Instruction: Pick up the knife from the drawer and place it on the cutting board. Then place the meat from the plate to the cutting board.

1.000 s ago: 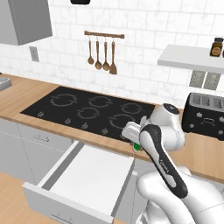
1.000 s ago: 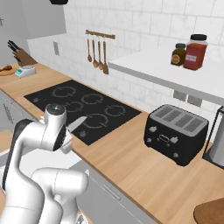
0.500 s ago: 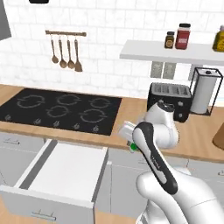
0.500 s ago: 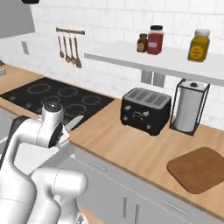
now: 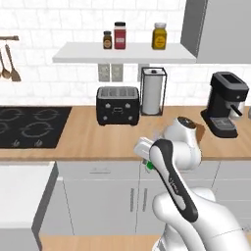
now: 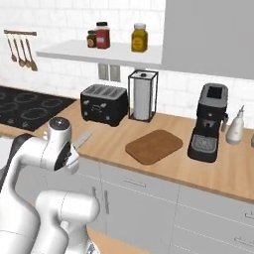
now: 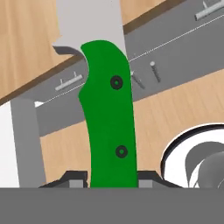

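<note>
Mostly hidden, gripper [image 7: 111, 177] clamps the knife [image 7: 109, 127] — blade tip cut off.

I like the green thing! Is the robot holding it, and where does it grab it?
Yes. The gripper holds the knife by the lower end of its green handle.

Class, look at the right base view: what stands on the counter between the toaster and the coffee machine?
In the right base view, the paper towel holder stands between the toaster and the coffee machine, with the cutting board lying nearer the counter's front edge.
</note>
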Controlling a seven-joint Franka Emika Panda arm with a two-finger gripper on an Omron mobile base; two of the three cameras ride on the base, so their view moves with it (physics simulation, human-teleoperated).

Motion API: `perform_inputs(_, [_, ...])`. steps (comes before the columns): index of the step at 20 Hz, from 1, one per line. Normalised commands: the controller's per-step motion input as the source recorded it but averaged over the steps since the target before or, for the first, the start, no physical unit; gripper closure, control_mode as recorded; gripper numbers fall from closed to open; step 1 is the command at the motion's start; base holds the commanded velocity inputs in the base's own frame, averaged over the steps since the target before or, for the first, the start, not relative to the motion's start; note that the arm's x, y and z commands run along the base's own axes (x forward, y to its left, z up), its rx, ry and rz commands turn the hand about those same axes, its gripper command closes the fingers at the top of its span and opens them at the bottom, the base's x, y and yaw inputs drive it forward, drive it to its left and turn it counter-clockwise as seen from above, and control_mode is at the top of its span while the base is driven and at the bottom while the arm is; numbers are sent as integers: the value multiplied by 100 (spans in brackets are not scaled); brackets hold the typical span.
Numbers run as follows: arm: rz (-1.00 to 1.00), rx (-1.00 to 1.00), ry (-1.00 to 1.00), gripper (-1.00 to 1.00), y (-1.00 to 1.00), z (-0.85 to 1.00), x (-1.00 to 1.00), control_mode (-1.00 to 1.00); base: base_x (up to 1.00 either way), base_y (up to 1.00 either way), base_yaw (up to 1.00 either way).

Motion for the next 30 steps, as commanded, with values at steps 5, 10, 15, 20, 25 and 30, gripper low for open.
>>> perform_inputs(5, [0, 0, 0, 100, 0, 0, 0, 100, 30, -63, -27])
perform_inputs(10, [0, 0, 0, 100, 0, 0, 0, 100, 56, -26, -22])
perform_inputs(15, [0, 0, 0, 100, 0, 0, 0, 100, 67, -11, -23])
perform_inputs(20, [-8, 0, 0, 100, -10, -6, 10, -100, 34, -10, -14])
perform_inputs(25, [-19, 0, 0, 100, -31, -29, 18, -100, 0, 0, 0])
perform_inputs(30, [-18, 0, 1, 100, -38, -27, 21, -100, 0, 0, 0])
